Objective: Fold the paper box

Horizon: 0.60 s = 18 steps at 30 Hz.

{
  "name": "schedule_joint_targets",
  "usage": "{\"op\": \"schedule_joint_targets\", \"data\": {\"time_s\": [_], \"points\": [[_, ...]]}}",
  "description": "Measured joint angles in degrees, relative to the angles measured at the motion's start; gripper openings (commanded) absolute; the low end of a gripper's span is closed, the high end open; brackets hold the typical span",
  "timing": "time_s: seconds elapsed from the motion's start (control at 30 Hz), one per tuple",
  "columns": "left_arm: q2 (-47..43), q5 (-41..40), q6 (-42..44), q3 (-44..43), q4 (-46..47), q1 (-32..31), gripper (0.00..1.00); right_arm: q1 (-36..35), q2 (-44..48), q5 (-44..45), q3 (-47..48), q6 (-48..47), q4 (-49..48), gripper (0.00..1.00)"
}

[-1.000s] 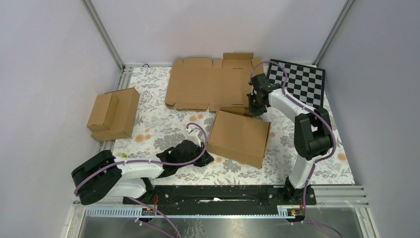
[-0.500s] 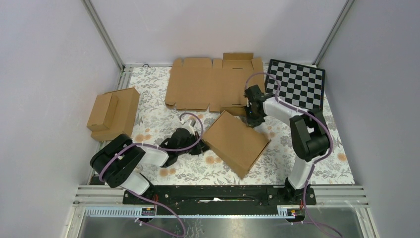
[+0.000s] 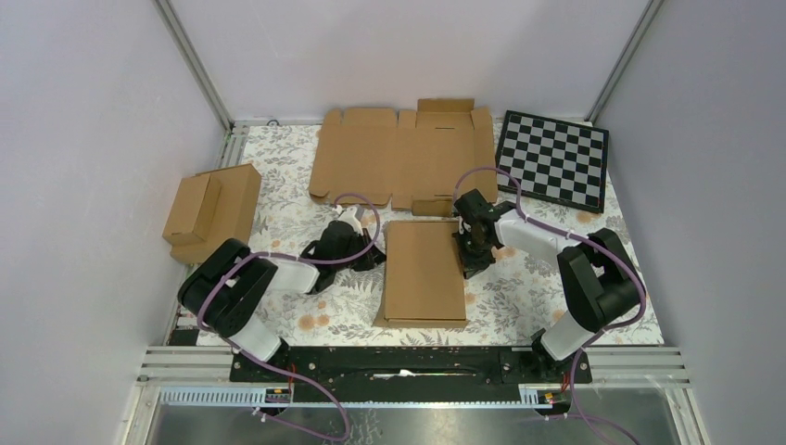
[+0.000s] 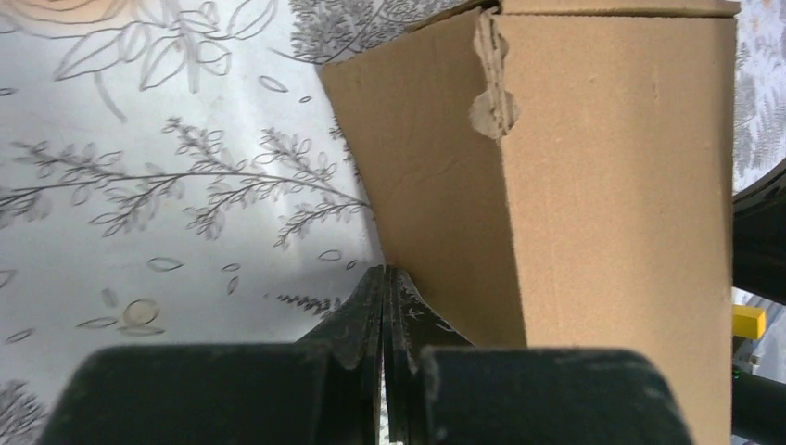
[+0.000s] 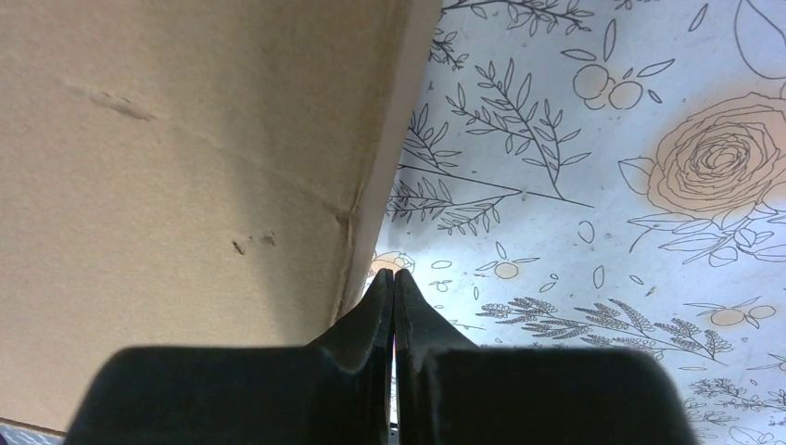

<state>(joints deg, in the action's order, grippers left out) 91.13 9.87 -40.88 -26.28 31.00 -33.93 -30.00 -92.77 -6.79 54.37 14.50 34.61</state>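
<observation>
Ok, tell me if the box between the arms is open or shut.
Shut: the paper box lies flat with its lid down and no flap standing up.

In the left wrist view the paper box [image 4: 593,185] runs off the top and bottom edges, so only one corner and two walls show. A dark shape [image 4: 765,232] at the right edge is cut off too much to name. In the right wrist view the same box is cut by the top and left edges. From above, the tips of the left pincer [image 3: 375,260] and the right pincer [image 3: 470,266] are too small and dark to tell whether they touch the box. A cable [image 3: 482,171] hides part of the flat cardboard blank [image 3: 399,158] at its near right corner.
</observation>
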Motion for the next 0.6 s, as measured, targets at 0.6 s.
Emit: {"op": "schedule_joint_targets", "data": {"time_s": [0.6], "points": [[-2.7,-7.0,8.5,-14.6,-25.6,7.2,0.00,8.7,-0.2,16.6,5.2,4.3,-5.6,0.00]]}}
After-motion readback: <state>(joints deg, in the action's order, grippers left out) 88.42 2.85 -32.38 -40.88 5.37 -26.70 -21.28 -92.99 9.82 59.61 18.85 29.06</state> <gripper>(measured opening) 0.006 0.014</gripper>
